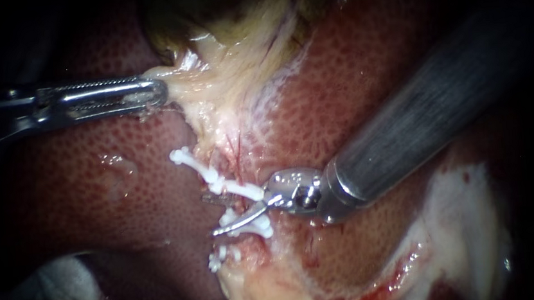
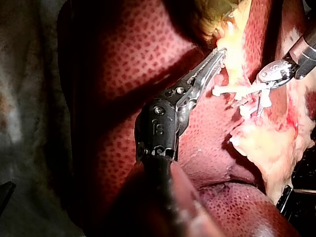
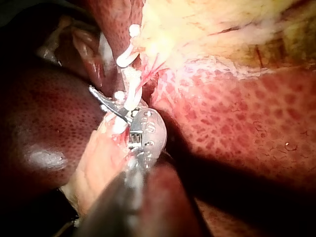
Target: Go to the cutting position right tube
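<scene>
Your left instrument (image 1: 146, 93), jaws pinched on the pale tissue (image 1: 211, 97) at the upper middle, just left of centre, seems to stretch it so the tube (image 1: 233, 206) lies exposed near the middle, where your right instrument (image 1: 211, 216) holds its jaws spread around it between the white clips (image 1: 238, 189).

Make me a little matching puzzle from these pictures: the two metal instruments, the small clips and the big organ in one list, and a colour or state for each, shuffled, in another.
Things:
1. left instrument
2. right instrument
3. clips
4. liver

Colour or state:
a. dark red and speckled
b. white
c. closed on pale tissue
d. spread open among the clips

Pairs: 1-c, 2-d, 3-b, 4-a
</scene>
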You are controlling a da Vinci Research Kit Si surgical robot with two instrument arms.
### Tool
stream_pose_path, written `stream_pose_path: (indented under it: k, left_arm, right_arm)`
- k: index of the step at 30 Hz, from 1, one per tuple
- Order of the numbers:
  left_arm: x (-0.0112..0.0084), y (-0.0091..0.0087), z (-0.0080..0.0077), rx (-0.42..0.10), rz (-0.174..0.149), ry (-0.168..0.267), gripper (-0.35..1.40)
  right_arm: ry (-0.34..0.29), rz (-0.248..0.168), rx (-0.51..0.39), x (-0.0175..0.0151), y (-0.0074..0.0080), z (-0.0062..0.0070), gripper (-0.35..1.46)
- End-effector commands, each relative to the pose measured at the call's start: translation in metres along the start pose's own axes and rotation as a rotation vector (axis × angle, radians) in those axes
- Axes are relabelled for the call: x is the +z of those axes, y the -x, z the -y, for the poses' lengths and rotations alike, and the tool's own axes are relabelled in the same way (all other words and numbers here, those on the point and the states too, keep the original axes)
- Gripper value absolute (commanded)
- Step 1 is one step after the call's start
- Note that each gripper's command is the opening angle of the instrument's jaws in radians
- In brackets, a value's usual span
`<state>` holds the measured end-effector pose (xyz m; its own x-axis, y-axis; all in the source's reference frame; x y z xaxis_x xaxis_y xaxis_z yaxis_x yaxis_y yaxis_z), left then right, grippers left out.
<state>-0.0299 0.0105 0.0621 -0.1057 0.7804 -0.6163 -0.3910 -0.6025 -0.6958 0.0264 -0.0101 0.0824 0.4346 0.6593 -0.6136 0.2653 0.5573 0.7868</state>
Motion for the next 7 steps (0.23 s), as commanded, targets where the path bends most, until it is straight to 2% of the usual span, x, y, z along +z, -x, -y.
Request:
stream_pose_path:
  k: [1, 7]
  left_arm:
    - [0.0, 0.0, 0.0, 0.0, 0.0, 0.0, -0.35]
    - [0.0, 0.0, 0.0, 0.0, 0.0, 0.0, -0.35]
  right_arm:
    - [-0.001, 0.001, 0.0, -0.0001, 0.0, 0.0, 1.2]
    - [-0.001, 0.001, 0.0, -0.0001, 0.0, 0.0, 1.2]
